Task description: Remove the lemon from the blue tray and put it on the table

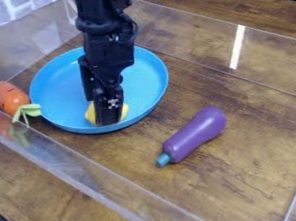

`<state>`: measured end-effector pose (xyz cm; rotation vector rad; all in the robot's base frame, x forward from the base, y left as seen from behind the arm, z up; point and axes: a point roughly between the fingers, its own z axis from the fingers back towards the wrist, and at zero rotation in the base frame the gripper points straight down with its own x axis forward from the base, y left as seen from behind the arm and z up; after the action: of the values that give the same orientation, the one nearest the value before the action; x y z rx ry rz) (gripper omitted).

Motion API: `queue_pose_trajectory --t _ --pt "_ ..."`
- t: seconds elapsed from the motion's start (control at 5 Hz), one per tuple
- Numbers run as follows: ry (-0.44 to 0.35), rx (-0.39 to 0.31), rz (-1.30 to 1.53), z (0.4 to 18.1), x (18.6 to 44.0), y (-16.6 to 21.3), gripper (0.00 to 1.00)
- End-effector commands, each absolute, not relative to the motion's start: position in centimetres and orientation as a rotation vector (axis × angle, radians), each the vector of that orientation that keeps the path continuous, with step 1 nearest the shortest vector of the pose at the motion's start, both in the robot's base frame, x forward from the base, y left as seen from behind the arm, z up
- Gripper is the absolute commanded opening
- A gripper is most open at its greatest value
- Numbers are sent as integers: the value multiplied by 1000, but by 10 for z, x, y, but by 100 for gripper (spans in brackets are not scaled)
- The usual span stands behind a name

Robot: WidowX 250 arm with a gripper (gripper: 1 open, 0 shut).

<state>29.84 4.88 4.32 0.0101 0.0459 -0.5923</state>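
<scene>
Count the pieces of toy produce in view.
3: lemon in the blue tray under the gripper, carrot left of it, eggplant on the table.

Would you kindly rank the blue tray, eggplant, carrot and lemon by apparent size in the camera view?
1. Blue tray
2. Eggplant
3. Carrot
4. Lemon, mostly hidden by the gripper, so its rank is unsure.

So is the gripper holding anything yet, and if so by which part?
Nothing is held. The gripper is open, pointing down over the lemon in the blue tray, its jaws not closed on the fruit.
</scene>
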Motion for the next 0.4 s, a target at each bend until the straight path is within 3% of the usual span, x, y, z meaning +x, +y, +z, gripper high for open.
queue_pose_trajectory --t 0.0,0.2 --pt "-24 32 -571 53 312 59 100" --pt "-37 29 -561 49 314 62 100"
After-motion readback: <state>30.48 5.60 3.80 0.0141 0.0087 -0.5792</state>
